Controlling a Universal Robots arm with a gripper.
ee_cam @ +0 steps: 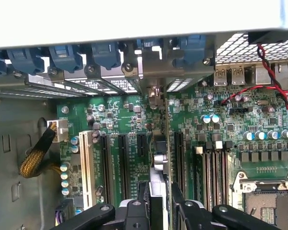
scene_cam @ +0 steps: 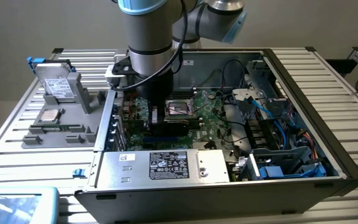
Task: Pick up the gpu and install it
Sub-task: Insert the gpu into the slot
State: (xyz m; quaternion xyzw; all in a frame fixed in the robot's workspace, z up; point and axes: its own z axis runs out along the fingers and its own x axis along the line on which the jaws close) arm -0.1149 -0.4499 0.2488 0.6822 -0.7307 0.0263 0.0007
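Between the fingers of the gripper the gpu is pinched edge-on — straight out from the wrist, upright over the motherboard. Its long axis runs parallel to the expansion slots just beside it — far end toward the case's rear wall.

Gripper inside the open computer case, above the motherboard; gpu at its 3 o'clock; hard drive at 9 o'clock.

Labels on the power supply and drive are unreadable.
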